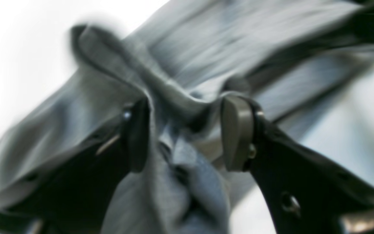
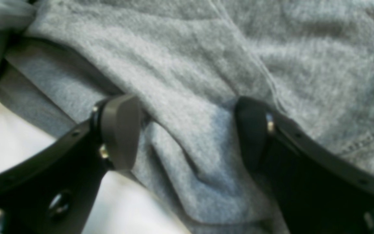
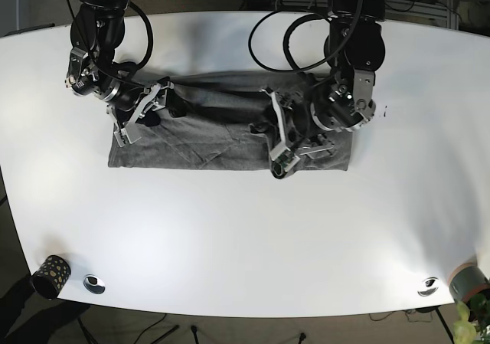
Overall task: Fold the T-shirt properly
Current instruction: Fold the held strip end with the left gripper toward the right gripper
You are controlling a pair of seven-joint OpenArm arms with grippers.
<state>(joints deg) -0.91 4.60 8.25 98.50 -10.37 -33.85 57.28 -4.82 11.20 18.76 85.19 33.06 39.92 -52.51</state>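
The grey T-shirt [image 3: 207, 133] lies as a long band across the white table [image 3: 245, 237]. My left gripper [image 1: 187, 135] is at the shirt's right half in the base view [image 3: 277, 133]. Its jaws stand apart with a bunched fold of the shirt [image 1: 174, 97] between them, and the left wrist view is blurred. My right gripper [image 2: 187, 130] is at the shirt's left end in the base view [image 3: 157, 108]. Its jaws are wide apart, with a soft fold of the shirt [image 2: 187, 81] between the fingers [image 2: 120, 130] near the cloth's edge.
A dotted dark cup [image 3: 52, 273] stands at the front left corner beside a small metal disc [image 3: 94, 283]. Another disc [image 3: 429, 286] and a grey cup [image 3: 468, 279] are at the front right. Cables hang behind the table's far edge.
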